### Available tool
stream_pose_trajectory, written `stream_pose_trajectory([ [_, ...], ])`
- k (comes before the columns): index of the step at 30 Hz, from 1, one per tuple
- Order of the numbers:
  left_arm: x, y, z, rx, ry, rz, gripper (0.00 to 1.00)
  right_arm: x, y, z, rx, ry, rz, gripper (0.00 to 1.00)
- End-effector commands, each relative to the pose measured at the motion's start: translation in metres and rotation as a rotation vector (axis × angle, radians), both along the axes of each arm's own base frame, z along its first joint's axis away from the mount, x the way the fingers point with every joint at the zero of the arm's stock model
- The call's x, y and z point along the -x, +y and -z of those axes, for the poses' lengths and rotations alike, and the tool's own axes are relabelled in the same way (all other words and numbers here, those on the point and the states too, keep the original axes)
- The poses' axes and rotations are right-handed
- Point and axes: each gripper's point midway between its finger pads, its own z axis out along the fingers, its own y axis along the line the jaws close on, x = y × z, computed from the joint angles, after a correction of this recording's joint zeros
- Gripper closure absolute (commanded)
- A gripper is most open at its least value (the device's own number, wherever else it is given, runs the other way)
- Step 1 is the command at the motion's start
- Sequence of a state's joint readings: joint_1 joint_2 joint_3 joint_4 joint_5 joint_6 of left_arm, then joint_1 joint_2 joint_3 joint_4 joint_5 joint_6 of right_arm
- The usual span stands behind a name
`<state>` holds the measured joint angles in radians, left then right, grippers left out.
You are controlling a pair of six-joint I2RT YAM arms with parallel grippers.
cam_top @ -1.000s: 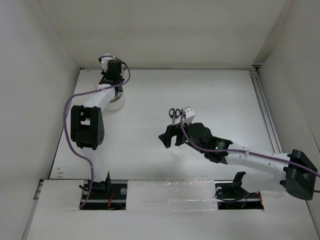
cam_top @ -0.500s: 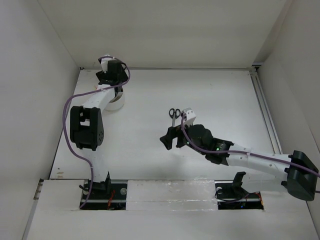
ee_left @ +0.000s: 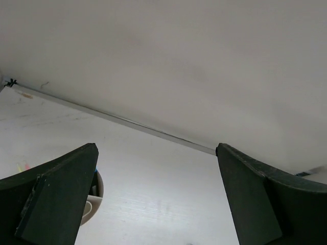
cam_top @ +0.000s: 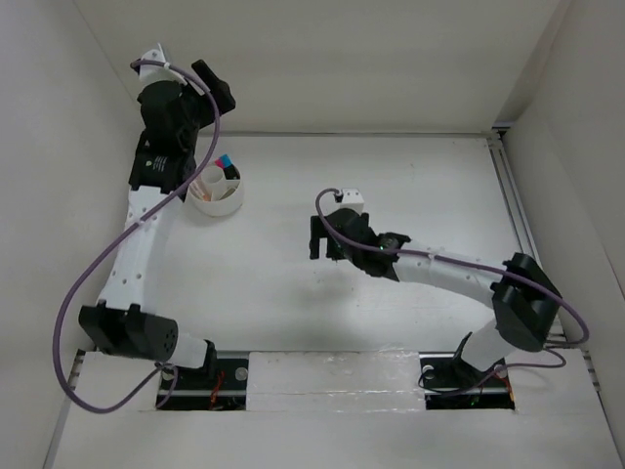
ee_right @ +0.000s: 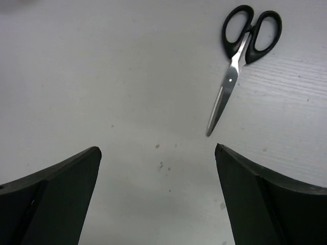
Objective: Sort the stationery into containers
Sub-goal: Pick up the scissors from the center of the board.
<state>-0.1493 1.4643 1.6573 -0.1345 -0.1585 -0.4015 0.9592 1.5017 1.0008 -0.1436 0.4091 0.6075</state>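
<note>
The right claw (ee_right: 157, 150) hangs over the middle of the bench (cam_top: 410, 186), its two fingers spread wide with only bare surface between them. The black-handled scissors (ee_right: 244, 56) lie flat on the bench with their blades shut. In the right wrist view they sit beyond the fingertips and toward the right finger's side: handles farthest from the claw, blade tip pointing back toward the gap, and clear space between that tip and either finger. From overhead the scissors cannot be seen, as the right wrist covers that spot.

The left claw (ee_left: 157, 152) is lifted high at the far left, up against the back wall (ee_left: 168, 61), its fingers also spread wide and holding nothing. The round white bowl (cam_top: 210, 205) stands on the bench at the far left, below and just near of that claw; its rim peeks in beside the left finger in the left wrist view. Inside the bowl, on its far side, the highlighters (cam_top: 227, 164) show a blue cap and a pink cap
</note>
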Motion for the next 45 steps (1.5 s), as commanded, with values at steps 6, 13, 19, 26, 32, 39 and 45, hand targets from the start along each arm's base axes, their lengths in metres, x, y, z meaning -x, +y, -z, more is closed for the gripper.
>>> stream_pose_trajectory([
  [6,0.077,-0.025,0.016,0.014,0.104,0.197,0.00,-0.094,-0.061,0.013,0.193,0.107,0.281,0.05],
  [13,0.128,-0.024,0.099,-0.018,0.233,0.252,0.00,-0.132,-0.115,0.020,0.174,0.156,0.396,0.18],
  [19,0.142,-0.024,0.129,-0.028,0.260,0.265,0.00,-0.147,-0.115,0.040,0.223,0.203,0.336,0.23],
  [26,0.142,-0.032,0.138,-0.028,0.287,0.312,0.00,-0.152,-0.102,0.075,0.249,0.265,0.277,0.26],
  [32,0.140,-0.032,0.145,-0.028,0.305,0.312,0.00,-0.162,-0.091,0.094,0.260,0.292,0.243,0.28],
  [39,0.140,-0.032,0.145,-0.028,0.305,0.312,0.00,-0.158,-0.095,0.110,0.306,0.332,0.228,0.49],
  [45,0.143,-0.037,0.145,-0.019,0.305,0.346,0.00,-0.143,-0.089,0.124,0.281,0.378,0.169,0.94],
])
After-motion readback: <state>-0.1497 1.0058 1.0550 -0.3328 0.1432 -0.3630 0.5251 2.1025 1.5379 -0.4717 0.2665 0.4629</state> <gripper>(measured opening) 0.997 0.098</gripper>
